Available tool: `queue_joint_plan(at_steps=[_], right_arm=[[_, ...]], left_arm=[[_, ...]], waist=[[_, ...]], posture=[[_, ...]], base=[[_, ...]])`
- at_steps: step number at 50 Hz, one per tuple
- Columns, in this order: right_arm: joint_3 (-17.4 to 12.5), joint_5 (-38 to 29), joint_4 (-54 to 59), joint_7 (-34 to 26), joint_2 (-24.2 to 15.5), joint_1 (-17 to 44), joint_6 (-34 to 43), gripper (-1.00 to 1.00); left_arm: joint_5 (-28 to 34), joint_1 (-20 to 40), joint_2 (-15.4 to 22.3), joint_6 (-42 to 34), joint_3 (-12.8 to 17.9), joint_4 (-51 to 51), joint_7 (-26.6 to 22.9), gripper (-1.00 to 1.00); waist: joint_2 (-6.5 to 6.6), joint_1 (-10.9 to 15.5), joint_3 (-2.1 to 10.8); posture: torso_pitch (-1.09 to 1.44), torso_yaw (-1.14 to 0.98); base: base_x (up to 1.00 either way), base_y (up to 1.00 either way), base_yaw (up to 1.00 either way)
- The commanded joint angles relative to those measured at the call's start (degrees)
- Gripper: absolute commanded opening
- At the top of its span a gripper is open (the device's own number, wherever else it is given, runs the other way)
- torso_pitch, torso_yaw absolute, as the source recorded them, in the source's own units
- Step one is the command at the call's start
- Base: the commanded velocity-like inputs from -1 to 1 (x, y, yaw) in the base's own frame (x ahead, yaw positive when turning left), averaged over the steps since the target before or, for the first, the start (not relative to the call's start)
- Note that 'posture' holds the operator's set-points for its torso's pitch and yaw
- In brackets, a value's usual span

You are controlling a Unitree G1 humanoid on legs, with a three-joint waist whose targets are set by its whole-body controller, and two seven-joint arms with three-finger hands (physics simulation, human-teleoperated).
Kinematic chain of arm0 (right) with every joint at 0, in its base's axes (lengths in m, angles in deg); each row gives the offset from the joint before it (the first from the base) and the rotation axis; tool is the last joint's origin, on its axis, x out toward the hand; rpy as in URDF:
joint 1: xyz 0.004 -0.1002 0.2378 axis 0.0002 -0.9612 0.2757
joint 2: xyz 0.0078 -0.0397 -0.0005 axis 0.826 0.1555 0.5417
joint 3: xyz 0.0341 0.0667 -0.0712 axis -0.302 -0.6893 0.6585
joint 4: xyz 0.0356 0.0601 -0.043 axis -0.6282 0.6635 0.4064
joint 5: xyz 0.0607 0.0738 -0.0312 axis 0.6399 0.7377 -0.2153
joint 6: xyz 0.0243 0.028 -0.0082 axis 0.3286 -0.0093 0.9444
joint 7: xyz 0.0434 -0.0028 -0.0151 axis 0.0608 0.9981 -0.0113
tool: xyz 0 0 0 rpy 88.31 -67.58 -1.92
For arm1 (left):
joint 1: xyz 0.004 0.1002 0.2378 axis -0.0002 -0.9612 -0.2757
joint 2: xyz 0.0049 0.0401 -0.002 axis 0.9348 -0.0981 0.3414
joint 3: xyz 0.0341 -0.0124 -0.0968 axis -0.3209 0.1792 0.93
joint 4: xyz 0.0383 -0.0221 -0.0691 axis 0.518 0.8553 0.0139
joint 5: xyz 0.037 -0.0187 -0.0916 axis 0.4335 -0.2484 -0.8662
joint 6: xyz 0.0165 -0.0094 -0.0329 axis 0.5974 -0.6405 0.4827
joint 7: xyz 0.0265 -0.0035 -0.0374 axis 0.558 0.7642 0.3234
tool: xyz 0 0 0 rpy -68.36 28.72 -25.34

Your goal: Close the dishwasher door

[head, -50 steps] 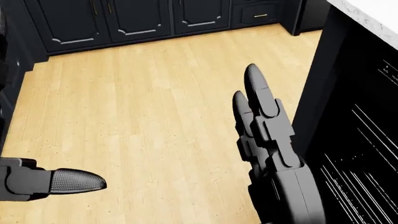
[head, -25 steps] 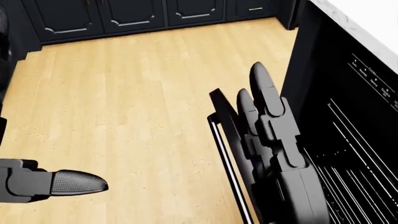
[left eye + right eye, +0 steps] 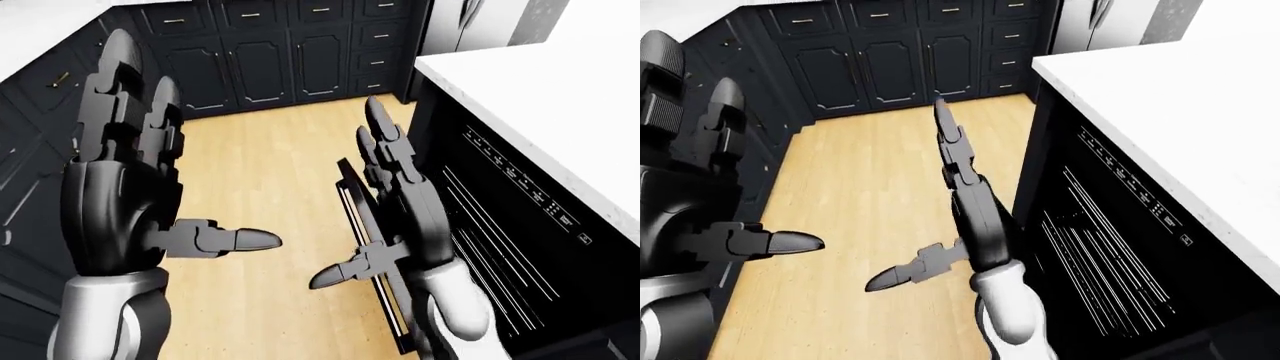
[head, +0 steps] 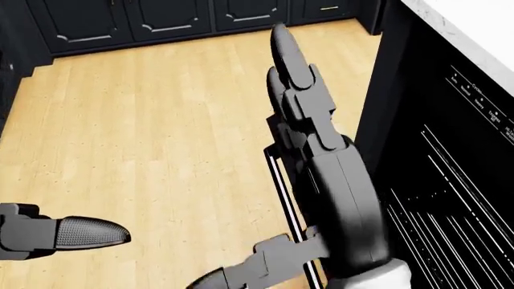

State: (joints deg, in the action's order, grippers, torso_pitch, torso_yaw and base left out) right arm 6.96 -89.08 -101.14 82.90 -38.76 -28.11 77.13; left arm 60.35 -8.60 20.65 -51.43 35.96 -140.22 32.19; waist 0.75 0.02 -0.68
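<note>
The black dishwasher (image 3: 500,247) stands under the white counter at the right of the left-eye view, its white-lined racks showing. Its door (image 3: 350,196) stands ajar, seen edge-on as a narrow black panel with a white line; the edge also shows in the head view (image 4: 281,195). My right hand (image 3: 390,180) is open, fingers straight up and thumb out to the left, above the door, not yet at its outer side; whether it touches the door is hidden. My left hand (image 3: 150,172) is open and empty at the left, well away from the door.
A white counter (image 3: 540,90) tops the dishwasher, with a control strip (image 3: 520,184) below it. Dark cabinets (image 3: 260,60) line the top and left of the view. Light wooden floor (image 3: 270,165) lies between them. A pale fridge (image 3: 470,22) stands at the top right.
The camera turned a little and the door's edge came into the head view. My right hand rose and moved left; its thumb now shows. My left thumb barely moved.
</note>
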Motion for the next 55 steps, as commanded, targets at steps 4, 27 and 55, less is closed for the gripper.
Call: queue_joint_plan(at_steps=[4, 27, 55], right_arm=[[-1.27, -4.95, 5.44, -4.78, 3.68, 9.81, 2.82, 1.00], [-12.23, -6.36, 71.31, -5.20, 8.01, 41.98, -0.54, 1.00], [-16.10, 0.10, 109.42, -10.43, 7.41, 53.90, -2.35, 1.00]], left_arm=[[-1.25, 1.35, 1.02, 1.26, 1.10, -1.36, 0.81, 1.00], [-7.02, 1.98, 5.31, 1.02, 2.24, -1.36, 5.41, 1.00], [-15.82, -2.85, 13.80, 6.39, 4.03, -1.36, 13.15, 1.00]], waist=[[0.50, -0.01, 0.91], [2.20, -0.37, 0.84], [3.13, -0.72, 0.68]], posture=[[0.00, 0.00], [0.00, 0.00], [0.00, 0.00]], base=[[0.00, 0.00, 0.00], [0.00, 0.00, 0.00], [0.00, 0.00, 0.00]])
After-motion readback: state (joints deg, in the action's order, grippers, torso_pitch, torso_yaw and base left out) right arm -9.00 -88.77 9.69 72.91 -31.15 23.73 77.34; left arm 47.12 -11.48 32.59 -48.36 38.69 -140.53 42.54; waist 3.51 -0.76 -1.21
